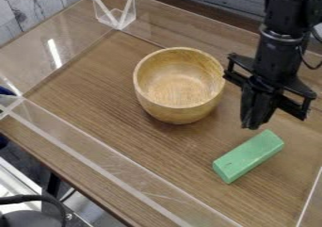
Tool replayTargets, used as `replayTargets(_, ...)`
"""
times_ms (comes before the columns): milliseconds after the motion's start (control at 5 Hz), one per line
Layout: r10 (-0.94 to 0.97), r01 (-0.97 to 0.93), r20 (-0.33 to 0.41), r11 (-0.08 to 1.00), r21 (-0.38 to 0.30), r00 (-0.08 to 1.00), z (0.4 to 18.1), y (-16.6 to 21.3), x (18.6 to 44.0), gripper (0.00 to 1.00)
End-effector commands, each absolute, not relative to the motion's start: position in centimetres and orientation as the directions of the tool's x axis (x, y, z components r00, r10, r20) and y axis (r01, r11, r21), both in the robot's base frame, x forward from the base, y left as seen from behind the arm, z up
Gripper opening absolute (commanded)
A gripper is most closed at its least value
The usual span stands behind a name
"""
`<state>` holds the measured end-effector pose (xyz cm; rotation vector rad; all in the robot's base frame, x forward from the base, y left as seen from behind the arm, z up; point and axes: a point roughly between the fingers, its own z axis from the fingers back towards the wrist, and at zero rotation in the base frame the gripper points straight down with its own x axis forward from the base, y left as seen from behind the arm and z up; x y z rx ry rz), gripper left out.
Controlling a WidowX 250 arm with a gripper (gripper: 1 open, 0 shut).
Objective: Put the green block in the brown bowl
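A flat green block (248, 156) lies on the wooden table at the lower right, angled with its far end toward the upper right. The brown bowl (180, 84), round, thick-walled and empty, stands at the centre, to the left of the block. My black gripper (259, 121) hangs vertically to the right of the bowl, its tips just above the far end of the block. Its fingers are together and hold nothing.
Clear acrylic walls (75, 137) border the table along the left and front edges. A transparent folded stand (115, 11) sits at the back left corner. A white plank wall lies behind.
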<state>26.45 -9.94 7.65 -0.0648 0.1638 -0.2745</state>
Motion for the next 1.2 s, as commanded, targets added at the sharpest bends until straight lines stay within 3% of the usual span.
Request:
replayTargets(0, -0.290, 0.280, -0.112, 0.955, -0.096, 0.951, 8.2, -10.4, 26.9, 0.00)
replayTargets(1000, -0.312, 0.297, -0.114, 0.946, -0.130, 0.943, 6.4, -10.6, 26.8, 0.00)
